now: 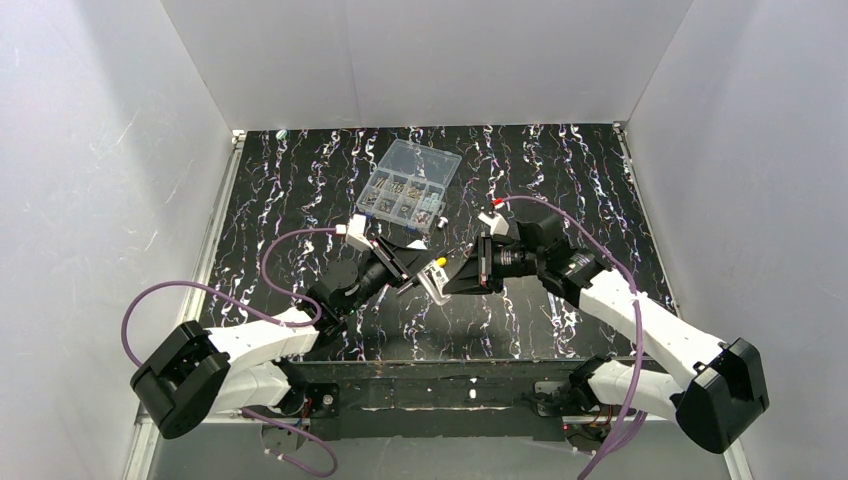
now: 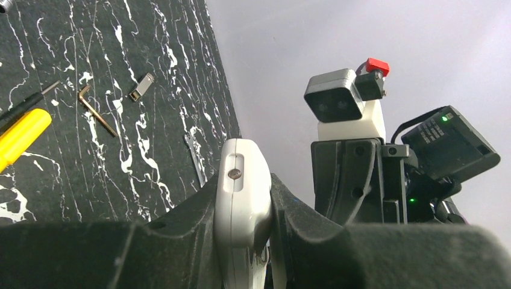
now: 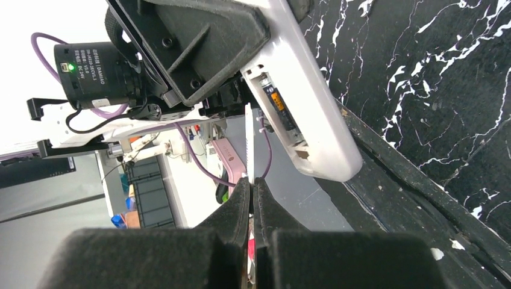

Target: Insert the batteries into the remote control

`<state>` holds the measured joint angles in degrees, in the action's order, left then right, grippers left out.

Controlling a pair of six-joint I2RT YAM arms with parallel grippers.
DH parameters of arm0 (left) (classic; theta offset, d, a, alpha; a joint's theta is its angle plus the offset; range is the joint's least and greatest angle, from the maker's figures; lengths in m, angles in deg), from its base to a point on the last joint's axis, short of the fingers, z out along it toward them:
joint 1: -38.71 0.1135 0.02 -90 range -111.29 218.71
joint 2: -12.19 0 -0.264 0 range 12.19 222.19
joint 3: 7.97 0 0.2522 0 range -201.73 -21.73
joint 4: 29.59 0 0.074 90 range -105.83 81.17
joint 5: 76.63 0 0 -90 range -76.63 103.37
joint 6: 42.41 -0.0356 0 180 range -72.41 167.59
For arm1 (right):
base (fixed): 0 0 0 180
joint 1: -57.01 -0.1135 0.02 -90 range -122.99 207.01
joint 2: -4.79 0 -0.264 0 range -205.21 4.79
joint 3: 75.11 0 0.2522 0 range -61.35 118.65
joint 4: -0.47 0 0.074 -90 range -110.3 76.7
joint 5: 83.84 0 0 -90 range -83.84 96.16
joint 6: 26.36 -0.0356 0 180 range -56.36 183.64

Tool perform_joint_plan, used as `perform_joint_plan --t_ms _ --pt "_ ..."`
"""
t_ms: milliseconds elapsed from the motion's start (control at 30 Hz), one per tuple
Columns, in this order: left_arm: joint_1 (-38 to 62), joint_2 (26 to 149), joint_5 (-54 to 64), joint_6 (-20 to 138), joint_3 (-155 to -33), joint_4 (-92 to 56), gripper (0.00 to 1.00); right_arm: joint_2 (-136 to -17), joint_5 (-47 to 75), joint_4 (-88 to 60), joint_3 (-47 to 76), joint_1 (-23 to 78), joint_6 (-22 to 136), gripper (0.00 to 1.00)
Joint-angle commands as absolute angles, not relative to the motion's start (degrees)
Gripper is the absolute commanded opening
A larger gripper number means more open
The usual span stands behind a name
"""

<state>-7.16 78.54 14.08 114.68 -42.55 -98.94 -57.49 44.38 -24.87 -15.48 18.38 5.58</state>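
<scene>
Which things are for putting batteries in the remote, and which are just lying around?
For the job: remote control in left gripper; thin white panel, maybe its cover, in right gripper.
Lying about: yellow screwdriver, hex key, small wrench, clear parts box.

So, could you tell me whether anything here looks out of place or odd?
Only the remote control: its battery bay stands open, with what looks like a battery showing inside, while a thin white panel, likely its cover, is pinched separately in the right end effector. Nothing looks spilled or damaged.
</scene>
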Motion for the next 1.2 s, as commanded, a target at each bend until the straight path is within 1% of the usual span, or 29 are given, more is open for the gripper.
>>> perform_joint_plan --t_ms 0,300,867,1167 --pt "-7.11 77.85 12.54 116.07 -45.42 -104.06 0.00 -58.01 48.73 -25.17 -11.86 20.60 8.79 0.01" --pt "-7.15 77.58 11.35 116.78 -45.02 -104.00 0.00 -60.25 53.23 -22.90 -11.61 21.83 8.90 0.01" --pt "-7.09 77.29 10.75 117.09 -45.13 -104.07 0.00 -64.17 52.29 -20.00 -11.92 21.86 8.20 0.01" --pt "-7.09 77.62 9.95 117.55 -45.64 -104.07 0.00 -65.94 47.40 -28.32 -7.73 21.86 14.80 0.01"
